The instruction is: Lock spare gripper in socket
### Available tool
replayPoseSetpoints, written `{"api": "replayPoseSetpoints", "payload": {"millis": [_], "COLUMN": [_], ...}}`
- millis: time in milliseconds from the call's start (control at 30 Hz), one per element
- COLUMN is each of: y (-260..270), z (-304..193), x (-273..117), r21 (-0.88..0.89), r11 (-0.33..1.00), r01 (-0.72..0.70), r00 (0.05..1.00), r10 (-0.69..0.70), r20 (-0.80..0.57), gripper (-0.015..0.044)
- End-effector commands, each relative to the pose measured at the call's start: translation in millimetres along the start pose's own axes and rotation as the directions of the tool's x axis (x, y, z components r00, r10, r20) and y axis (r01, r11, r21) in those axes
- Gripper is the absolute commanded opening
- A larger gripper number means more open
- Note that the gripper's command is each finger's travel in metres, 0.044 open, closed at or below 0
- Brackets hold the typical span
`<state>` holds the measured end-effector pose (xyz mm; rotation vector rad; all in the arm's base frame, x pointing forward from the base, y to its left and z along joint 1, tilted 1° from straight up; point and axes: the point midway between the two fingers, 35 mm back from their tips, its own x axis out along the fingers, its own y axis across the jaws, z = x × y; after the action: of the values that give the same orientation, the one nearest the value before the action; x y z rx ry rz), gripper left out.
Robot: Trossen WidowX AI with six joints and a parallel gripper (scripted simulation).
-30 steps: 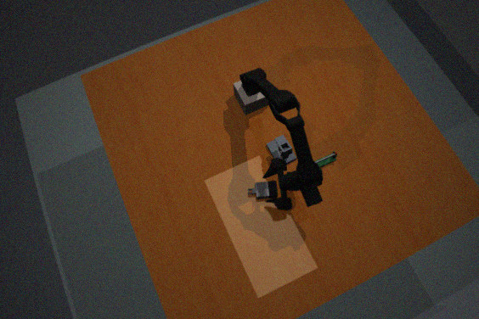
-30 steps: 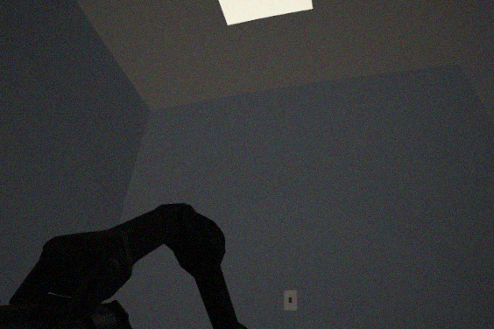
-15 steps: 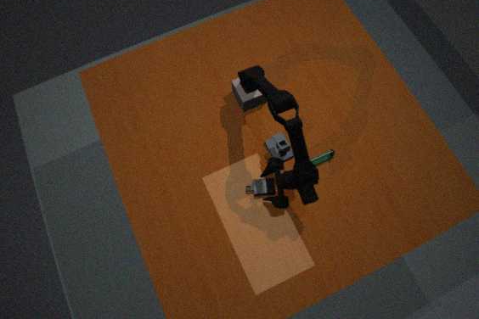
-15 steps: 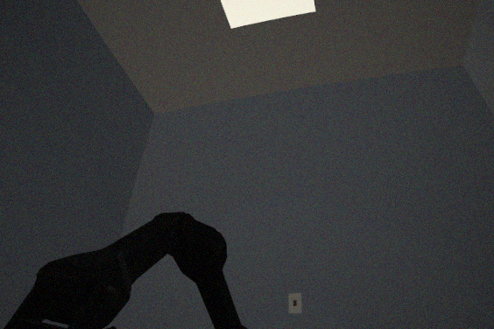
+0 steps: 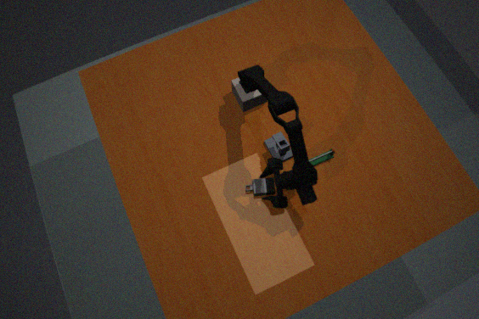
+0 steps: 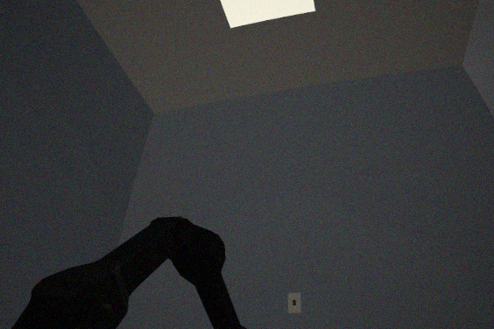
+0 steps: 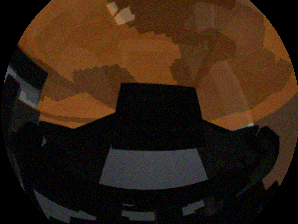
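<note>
The grey mount [image 5: 278, 147] stands beside the arm, its square socket opening facing up; no pin shows in it. The green pin [image 5: 324, 157] lies right of the mount, partly hidden by the arm. The spare gripper [image 5: 264, 187] [image 7: 157, 117], a grey and black block with a small spigot pointing left in the top view, is between my fingers. My gripper [image 5: 262, 187] [image 7: 154, 117] is open around it, one finger on each side, close to its sides. Whether they touch it is too dark to tell.
The arm's white base block [image 5: 250, 97] stands behind the mount. A bright patch of light [image 5: 272, 252] falls on the orange mat [image 5: 170, 129]. The exterior view shows only the arm's upper links, walls, a ceiling light and a wall plate [image 6: 294, 303].
</note>
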<state>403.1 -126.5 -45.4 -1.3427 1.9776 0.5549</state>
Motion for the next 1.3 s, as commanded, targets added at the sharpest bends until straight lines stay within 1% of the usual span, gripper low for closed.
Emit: {"api": "replayPoseSetpoints", "payload": {"millis": [0, 100, 300, 433, 567, 933, 1267], "y": [1, 1, 0, -1, -3, -1, 0], "z": [1, 1, 1, -4, -21, -80, -78], "x": [2, 2, 2, -4, -22, -80, -80], "r21": [0.001, 0.001, 0.001, 0.001, 0.001, 0.001, 0.004], "r11": [1.0, 1.0, 1.0, 1.0, 1.0, 1.0, 1.0], "r01": [-0.002, -0.002, -0.002, -0.002, -0.001, -0.001, -0.006], "r00": [1.0, 1.0, 1.0, 1.0, 1.0, 1.0, 1.0], "r10": [0.002, 0.002, 0.002, 0.002, 0.001, 0.001, 0.006], "r20": [-0.003, -0.003, -0.003, -0.003, -0.003, -0.003, 0.003], "gripper": [0.0335, 0.0256, 0.0216, 0.0111, 0.0006, 0.0, 0.0]}}
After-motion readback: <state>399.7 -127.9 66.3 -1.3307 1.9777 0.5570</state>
